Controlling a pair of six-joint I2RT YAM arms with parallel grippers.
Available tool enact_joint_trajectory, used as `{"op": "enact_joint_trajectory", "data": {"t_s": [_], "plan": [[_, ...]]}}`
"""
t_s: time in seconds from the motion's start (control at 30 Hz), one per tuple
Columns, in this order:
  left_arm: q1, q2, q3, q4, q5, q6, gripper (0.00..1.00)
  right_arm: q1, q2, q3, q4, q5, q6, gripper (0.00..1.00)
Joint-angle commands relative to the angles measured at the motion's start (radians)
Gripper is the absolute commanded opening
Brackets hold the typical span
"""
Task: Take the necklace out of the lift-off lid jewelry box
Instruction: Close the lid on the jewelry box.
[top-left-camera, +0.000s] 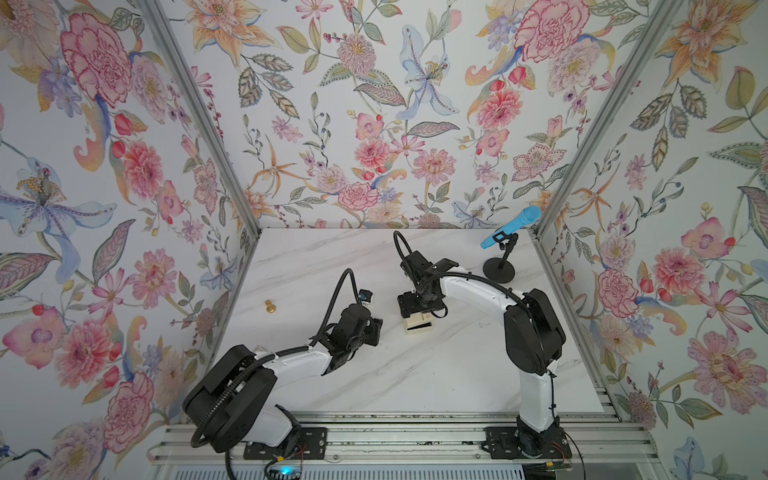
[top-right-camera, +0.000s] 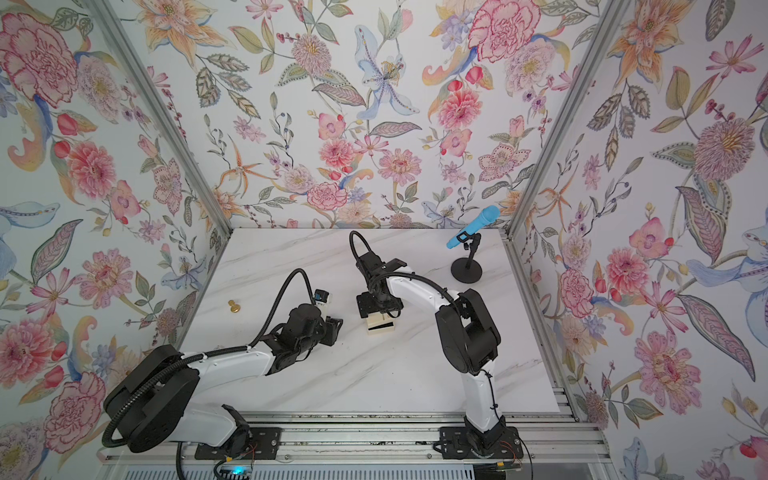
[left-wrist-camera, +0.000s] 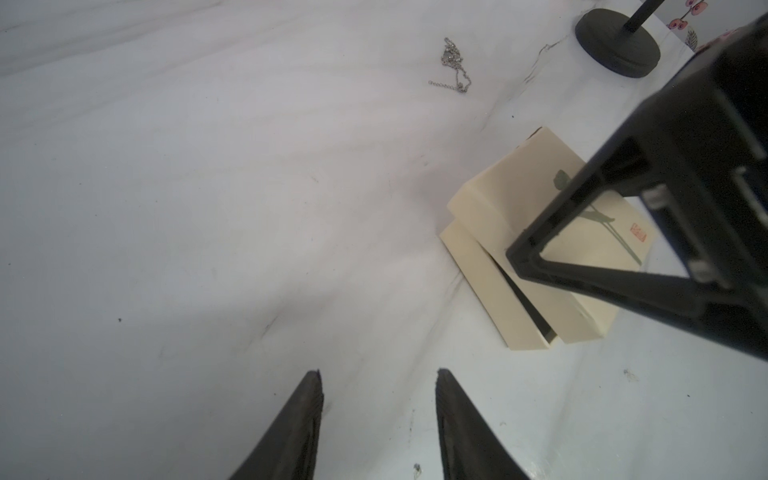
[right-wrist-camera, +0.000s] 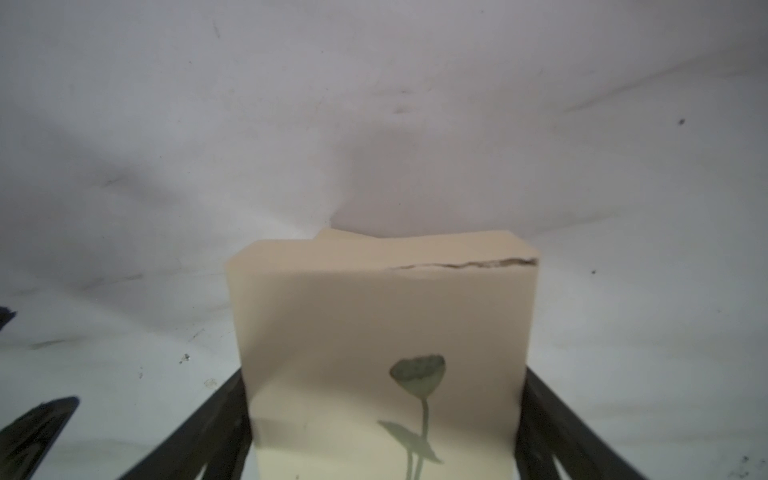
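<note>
The necklace, a thin silvery chain, lies bunched on the marble table, outside the box. The cream jewelry box sits mid-table. Its lid, with a dark flower-stem drawing, rests askew on the base, and a dark gap shows between them. My right gripper hangs over the box, its fingers against both sides of the lid. My left gripper is open just left of the box, low over the table, with nothing between its fingers.
A small gold knob stands at the table's left. A blue microphone on a black stand is at the back right, beyond the necklace. Floral walls close in three sides of the table.
</note>
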Motion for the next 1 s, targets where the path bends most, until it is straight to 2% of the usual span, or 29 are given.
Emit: {"op": "enact_joint_trajectory", "data": {"t_s": [0.0,0.97], "plan": [[0.01,0.001,-0.018,0.016,0.014,-0.015,0.46,0.007,0.016,0.0,-0.029,0.029,0.033,0.86],[0.01,-0.015,-0.03,0.018,0.033,-0.013,0.46,0.026,0.008,-0.043,-0.025,0.065,0.103,0.91]]}}
